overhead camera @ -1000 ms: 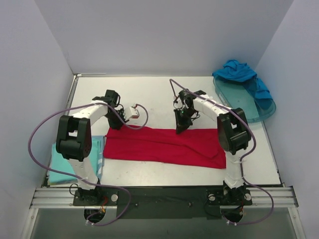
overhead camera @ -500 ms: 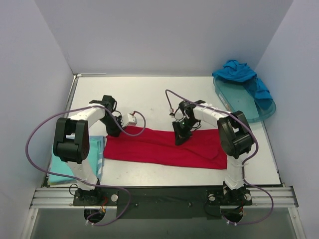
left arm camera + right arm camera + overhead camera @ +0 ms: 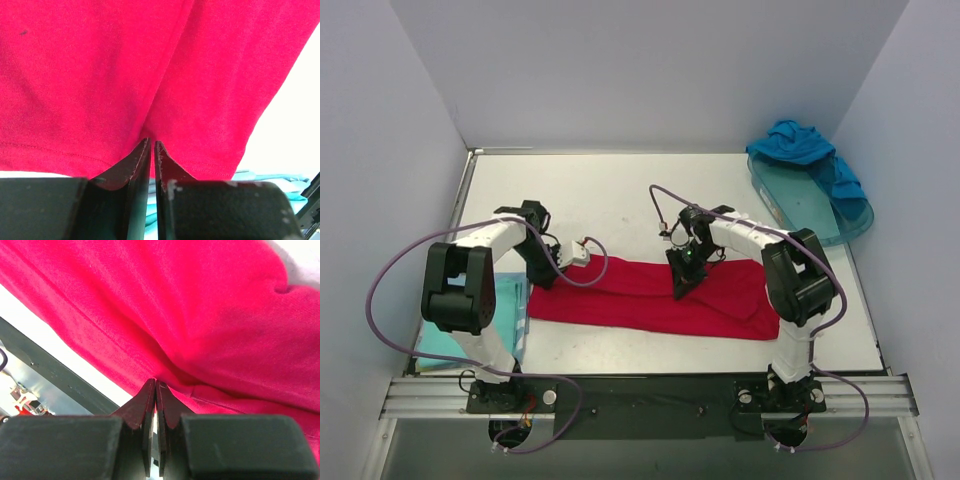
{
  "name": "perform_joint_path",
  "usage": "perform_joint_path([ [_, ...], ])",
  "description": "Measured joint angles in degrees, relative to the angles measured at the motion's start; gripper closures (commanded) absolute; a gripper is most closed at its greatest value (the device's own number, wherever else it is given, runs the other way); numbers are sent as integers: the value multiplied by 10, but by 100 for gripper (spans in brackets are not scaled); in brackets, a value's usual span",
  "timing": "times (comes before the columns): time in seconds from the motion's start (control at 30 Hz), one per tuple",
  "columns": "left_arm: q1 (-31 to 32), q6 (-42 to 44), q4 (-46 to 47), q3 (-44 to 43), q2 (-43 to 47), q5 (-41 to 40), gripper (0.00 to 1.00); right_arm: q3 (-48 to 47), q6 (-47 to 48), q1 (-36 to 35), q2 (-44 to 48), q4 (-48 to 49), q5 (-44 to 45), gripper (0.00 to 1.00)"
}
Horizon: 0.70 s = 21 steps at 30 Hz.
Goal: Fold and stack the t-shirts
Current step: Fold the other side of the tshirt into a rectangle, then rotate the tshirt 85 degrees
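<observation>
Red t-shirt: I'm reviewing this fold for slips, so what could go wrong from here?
1. The left gripper and right gripper each pinch the red t-shirt only at their tips, so the cloth may slip out.
2. The right gripper holds near the shirt's middle; the free right end may drag and bunch.
3. The aqua t-shirt lies beside the left gripper and could get disturbed.

The flat shirt (image 3: 650,295) is lying across the table (image 3: 620,190); the folded shirt (image 3: 435,350) is sitting left of it; the bunched shirt (image 3: 800,142) is resting on the tray (image 3: 815,215) far right.
</observation>
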<state>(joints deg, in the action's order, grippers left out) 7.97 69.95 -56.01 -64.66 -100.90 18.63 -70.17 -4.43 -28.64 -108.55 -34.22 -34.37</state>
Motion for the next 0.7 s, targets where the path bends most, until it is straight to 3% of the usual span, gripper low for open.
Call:
perform_joint_path([
  [0.13, -2, 0, -29, -31, 0, 1, 81, -20, 0, 0, 1, -12, 2, 100],
  [0.33, -2, -24, -49, -153, -4, 44, 79, -54, -28, 38, 40, -15, 17, 100],
  [0.5, 0, -95, 34, -128, -14, 30, 79, -27, -56, 128, 86, -16, 85, 100],
  [0.7, 8, -169, 122, -82, -56, -12, 79, 51, -101, 144, 94, -30, 137, 100],
])
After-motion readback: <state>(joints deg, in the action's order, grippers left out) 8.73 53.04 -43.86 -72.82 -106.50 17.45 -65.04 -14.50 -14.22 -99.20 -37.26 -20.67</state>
